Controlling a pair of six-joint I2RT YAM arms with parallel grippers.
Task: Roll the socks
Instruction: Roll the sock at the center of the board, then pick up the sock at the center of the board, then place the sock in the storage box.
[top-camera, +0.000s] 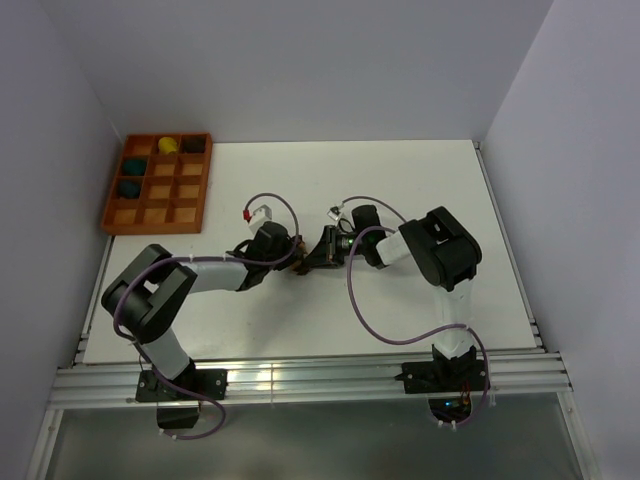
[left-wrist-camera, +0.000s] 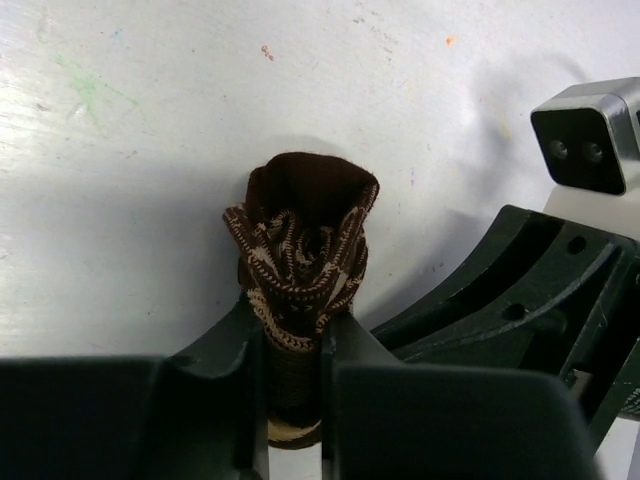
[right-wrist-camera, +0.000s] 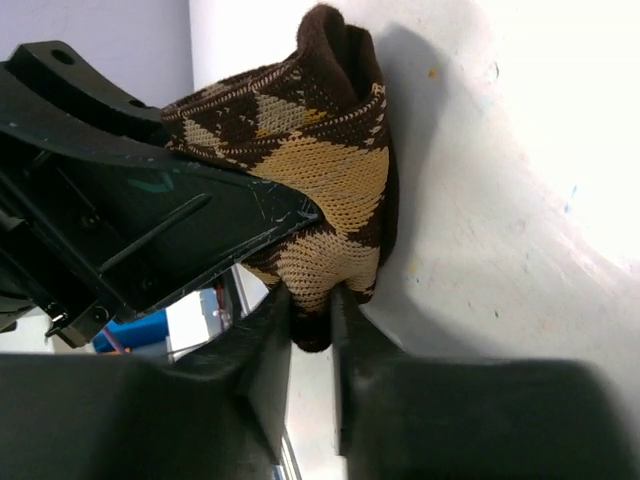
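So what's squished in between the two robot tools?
The argyle socks, bunched up; the left tool and right tool both pinch them, as both wrist views show.

The white bench shows faint coloured specks. At its far left corner lies an orange compartment tray. Near the middle, the bunched argyle socks rest against the surface, well apart from the tray.
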